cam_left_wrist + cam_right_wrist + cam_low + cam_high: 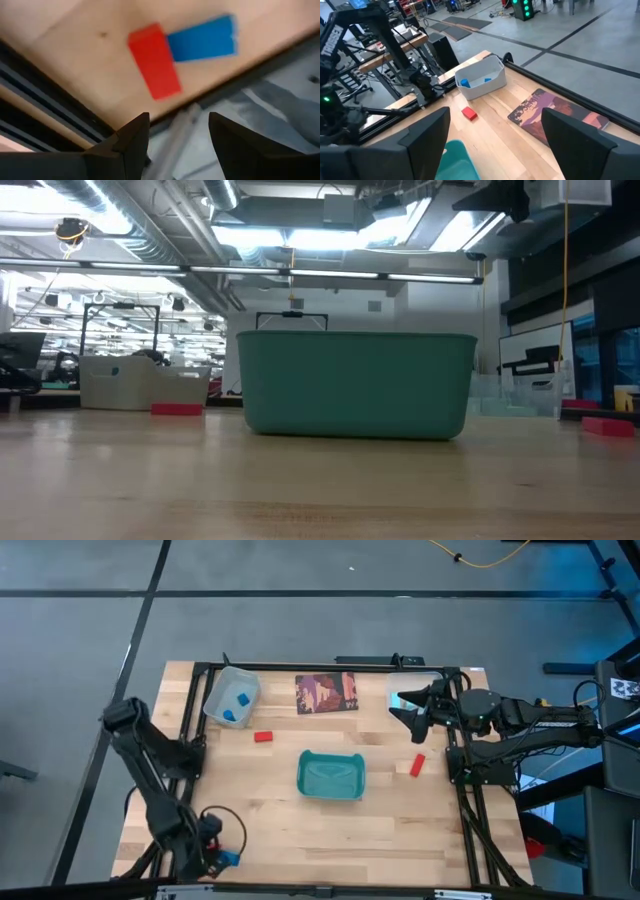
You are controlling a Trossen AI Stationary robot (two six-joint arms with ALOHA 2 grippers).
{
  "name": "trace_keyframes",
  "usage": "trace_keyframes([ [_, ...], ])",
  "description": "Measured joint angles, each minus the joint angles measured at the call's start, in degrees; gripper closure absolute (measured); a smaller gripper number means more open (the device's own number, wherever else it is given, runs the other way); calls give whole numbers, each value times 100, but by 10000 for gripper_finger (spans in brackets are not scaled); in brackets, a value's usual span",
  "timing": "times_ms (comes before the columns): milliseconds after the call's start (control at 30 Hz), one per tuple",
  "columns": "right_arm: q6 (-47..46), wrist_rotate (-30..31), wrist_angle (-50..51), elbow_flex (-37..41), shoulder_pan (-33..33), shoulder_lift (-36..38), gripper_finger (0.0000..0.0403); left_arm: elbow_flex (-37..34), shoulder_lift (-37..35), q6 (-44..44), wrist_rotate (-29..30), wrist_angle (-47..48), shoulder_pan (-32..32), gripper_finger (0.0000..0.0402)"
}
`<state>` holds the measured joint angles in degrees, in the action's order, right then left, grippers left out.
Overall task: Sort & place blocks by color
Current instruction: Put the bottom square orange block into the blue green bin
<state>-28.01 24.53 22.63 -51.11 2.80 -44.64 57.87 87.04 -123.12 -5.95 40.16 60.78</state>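
Blocks: two blue in clear bin at 10 o'clock, red nearby, red at 3, red+blue pair under left gripper, fingers apart, empty; right gripper parted, idle at 2; sorting midway, next likely descent onto pair.

I see my right gripper with fingers spread wide. A small red block lies at its 12 o'clock, near a translucent bin holding blue blocks.
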Motion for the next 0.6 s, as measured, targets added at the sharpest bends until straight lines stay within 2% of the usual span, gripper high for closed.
trace_keyframes([
  [267, 0, -99, -2, 0, 0, 0, 86, -2, 524, -147, 201, 268, -82, 204],
  [467, 10, -117, 0, 0, 0, 0, 86, -2, 527, -289, 476, 382, -130, 204],
  [600, 130, -126, 0, 0, 0, 0, 86, -2, 525, -339, 345, 483, -127, 204],
])
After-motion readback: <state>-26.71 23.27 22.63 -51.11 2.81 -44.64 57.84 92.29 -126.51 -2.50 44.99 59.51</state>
